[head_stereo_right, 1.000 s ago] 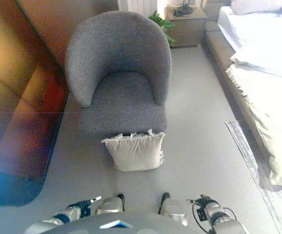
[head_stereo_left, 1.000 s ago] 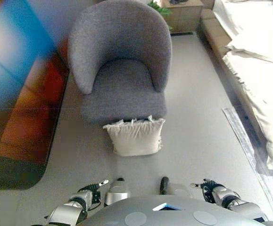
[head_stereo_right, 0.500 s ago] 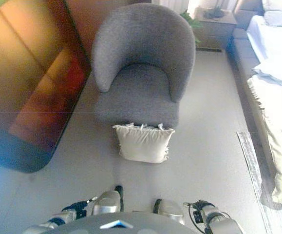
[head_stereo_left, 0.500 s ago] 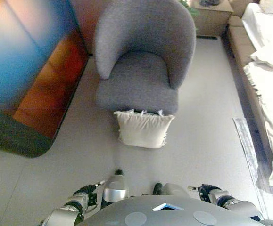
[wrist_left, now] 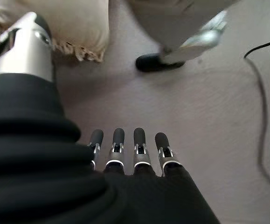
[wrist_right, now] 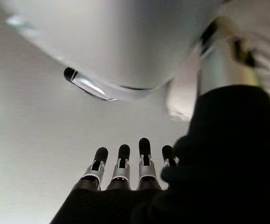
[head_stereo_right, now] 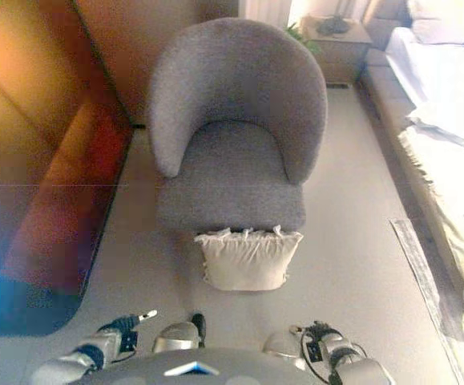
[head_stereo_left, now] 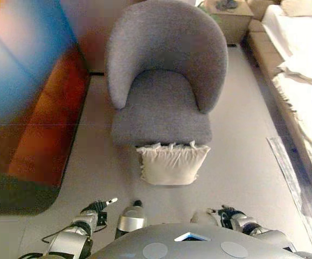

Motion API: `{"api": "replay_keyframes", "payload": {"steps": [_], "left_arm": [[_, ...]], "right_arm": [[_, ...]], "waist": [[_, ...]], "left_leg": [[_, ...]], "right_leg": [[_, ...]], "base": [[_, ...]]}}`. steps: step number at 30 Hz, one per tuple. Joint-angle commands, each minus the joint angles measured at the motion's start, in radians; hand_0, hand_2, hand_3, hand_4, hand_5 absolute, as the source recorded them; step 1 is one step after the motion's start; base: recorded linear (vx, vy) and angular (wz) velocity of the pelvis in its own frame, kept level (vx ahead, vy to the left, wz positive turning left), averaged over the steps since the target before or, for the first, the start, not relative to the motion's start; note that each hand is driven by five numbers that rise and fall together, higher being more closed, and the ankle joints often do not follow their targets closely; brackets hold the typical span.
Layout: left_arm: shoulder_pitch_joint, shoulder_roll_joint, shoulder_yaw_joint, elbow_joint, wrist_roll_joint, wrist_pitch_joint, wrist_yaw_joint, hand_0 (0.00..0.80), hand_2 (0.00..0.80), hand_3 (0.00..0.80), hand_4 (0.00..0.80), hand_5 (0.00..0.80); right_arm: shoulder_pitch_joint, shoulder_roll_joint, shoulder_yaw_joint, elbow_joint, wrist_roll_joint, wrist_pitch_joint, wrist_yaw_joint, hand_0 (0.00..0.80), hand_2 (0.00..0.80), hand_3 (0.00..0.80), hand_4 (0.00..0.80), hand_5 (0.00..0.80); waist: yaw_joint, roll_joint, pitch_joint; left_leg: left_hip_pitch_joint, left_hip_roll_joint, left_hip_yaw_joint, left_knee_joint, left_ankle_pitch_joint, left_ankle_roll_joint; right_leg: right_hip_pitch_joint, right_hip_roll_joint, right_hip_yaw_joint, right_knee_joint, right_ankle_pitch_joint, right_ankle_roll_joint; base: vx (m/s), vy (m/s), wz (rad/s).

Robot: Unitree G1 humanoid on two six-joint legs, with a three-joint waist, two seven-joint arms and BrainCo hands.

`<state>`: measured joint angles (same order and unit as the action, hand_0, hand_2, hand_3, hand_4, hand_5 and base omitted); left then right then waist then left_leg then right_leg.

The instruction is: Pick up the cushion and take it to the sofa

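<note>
A cream cushion [head_stereo_left: 172, 164] with a frilled edge stands on the floor, leaning against the front of a grey armchair [head_stereo_left: 164, 81]. It also shows in the right eye view [head_stereo_right: 248, 258] and the left wrist view [wrist_left: 60, 23]. My left hand [head_stereo_left: 94, 209] hangs low at the lower left, fingers [wrist_left: 118, 144] straight and empty. My right hand [head_stereo_left: 228, 216] hangs low at the lower right, fingers [wrist_right: 123, 161] straight and empty. Both hands are well short of the cushion.
A glossy dark panel [head_stereo_left: 26, 108] stands along the left. A bed with pale covers [head_stereo_left: 306, 81] runs along the right, a striped rug edge [head_stereo_left: 288, 172] beside it. A wooden bedside cabinet [head_stereo_left: 226, 16] and a plant stand behind the armchair.
The camera has shifted, so the armchair and cushion sit a little lower and further right in view. Both hands stay low and empty.
</note>
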<state>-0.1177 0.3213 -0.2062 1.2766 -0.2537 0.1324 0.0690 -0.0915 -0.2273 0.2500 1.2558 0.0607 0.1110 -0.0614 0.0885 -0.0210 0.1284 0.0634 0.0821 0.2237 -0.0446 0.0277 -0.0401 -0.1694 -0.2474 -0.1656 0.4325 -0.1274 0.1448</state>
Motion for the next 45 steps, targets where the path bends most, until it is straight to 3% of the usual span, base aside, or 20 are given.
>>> {"api": "replay_keyframes", "payload": {"steps": [1,3,8,13,25,30,33,35,36,45], "left_arm": [[-0.108,-0.009,-0.019,0.01,-0.043,-0.033,0.025,0.0,0.0,0.0,0.0,0.0],[-0.107,-0.018,-0.026,-0.003,-0.085,-0.053,0.06,0.0,0.0,0.0,0.0,0.0],[-0.101,-0.049,-0.034,-0.032,-0.046,-0.108,0.046,0.0,0.0,0.0,0.0,0.0],[-0.178,-0.055,-0.073,-0.045,-0.108,-0.159,0.099,0.0,0.0,0.0,0.0,0.0],[-0.418,-0.052,-0.156,-0.199,-0.212,-0.337,0.258,0.0,0.0,0.0,0.0,0.0],[-0.492,-0.039,-0.177,-0.24,-0.217,-0.415,0.313,0.0,0.0,0.0,0.0,0.0],[-0.542,-0.026,-0.189,-0.274,-0.21,-0.451,0.349,0.0,0.0,0.0,0.0,0.0],[-0.549,-0.017,-0.189,-0.257,-0.245,-0.517,0.345,0.0,0.0,0.0,0.0,0.0],[-0.547,-0.003,-0.181,-0.244,-0.185,-0.509,0.41,0.0,0.0,0.0,0.0,0.0],[-0.604,0.104,-0.178,-0.339,-0.193,-0.592,0.412,0.0,0.0,0.0,0.0,0.0]], "right_arm": [[-0.123,-0.047,0.044,-0.033,0.041,-0.034,-0.031,0.0,0.0,0.0,0.0,0.0],[-0.122,-0.055,0.043,-0.037,0.026,-0.028,-0.032,0.0,0.0,0.0,0.0,0.0],[-0.114,-0.089,0.036,-0.044,0.03,-0.066,-0.099,0.0,0.0,0.0,0.0,0.0],[-0.239,-0.111,0.051,-0.075,0.076,-0.115,-0.267,0.0,0.0,0.0,0.0,0.0],[-0.513,-0.17,0.095,-0.179,0.091,-0.162,-0.528,0.0,0.0,0.0,0.0,0.0],[-0.59,-0.204,0.114,-0.252,0.043,-0.191,-0.625,0.0,0.0,0.0,0.0,0.0],[-0.627,-0.218,0.118,-0.271,0.105,-0.197,-0.658,0.0,0.0,0.0,0.0,0.0],[-0.613,-0.22,0.097,-0.241,0.103,-0.288,-0.68,0.0,0.0,0.0,0.0,0.0],[-0.604,-0.232,0.087,-0.242,0.095,-0.314,-0.69,0.0,0.0,0.0,0.0,0.0],[-0.695,-0.379,0.085,-0.333,0.105,-0.305,-0.72,0.0,0.0,0.0,0.0,0.0]], "waist": [[-0.034,0.012,0.133],[-0.041,0.002,0.144],[-0.029,0.003,0.16],[-0.028,0.005,0.234],[-0.066,0.016,0.391],[-0.079,0.022,0.392],[-0.08,0.027,0.392],[-0.082,0.023,0.392],[-0.084,0.023,0.392],[-0.083,0.03,0.392]], "left_leg": [[-0.171,0.003,-0.066,0.138,-0.053,0.012],[-0.224,-0.008,-0.075,0.187,-0.05,0.014],[-0.258,0.007,-0.095,0.194,-0.019,-0.033],[-0.39,0.025,-0.133,0.253,-0.008,-0.055],[-0.644,-0.011,-0.153,0.308,0.007,-0.032],[-0.767,-0.012,-0.16,0.352,0.004,-0.026],[-0.837,-0.007,-0.165,0.389,-0.006,-0.024],[-0.894,0.0,-0.172,0.423,-0.015,-0.025],[-0.918,0.001,-0.177,0.436,-0.019,-0.027],[-1.138,0.013,-0.203,0.538,-0.045,-0.033]], "right_leg": [[-0.05,0.001,-0.042,-0.216,0.155,-0.009],[-0.029,0.014,-0.007,-0.251,0.149,-0.008],[0.033,0.029,-0.021,-0.349,0.157,-0.02],[-0.072,0.033,-0.022,-0.311,0.155,-0.033],[-0.398,0.042,0.008,-0.183,0.174,-0.03],[-0.531,0.053,0.022,-0.135,0.174,-0.034],[-0.604,0.052,0.026,-0.092,0.163,-0.033],[-0.651,0.054,0.032,-0.064,0.157,-0.033],[-0.675,0.052,0.035,-0.05,0.156,-0.032],[-0.895,0.042,0.043,0.078,0.136,-0.047]], "base": [[-0.298,-0.143,-0.11],[-0.02,-0.088,0.14],[0.051,-0.067,-0.02],[-0.146,-0.058,0.01],[-0.12,0.027,0.02],[-0.069,0.036,-0.01],[-0.052,-0.004,0.06],[-0.072,-0.053,0.12],[-0.031,-0.036,0.11],[-0.01,-0.02,0.06]]}}
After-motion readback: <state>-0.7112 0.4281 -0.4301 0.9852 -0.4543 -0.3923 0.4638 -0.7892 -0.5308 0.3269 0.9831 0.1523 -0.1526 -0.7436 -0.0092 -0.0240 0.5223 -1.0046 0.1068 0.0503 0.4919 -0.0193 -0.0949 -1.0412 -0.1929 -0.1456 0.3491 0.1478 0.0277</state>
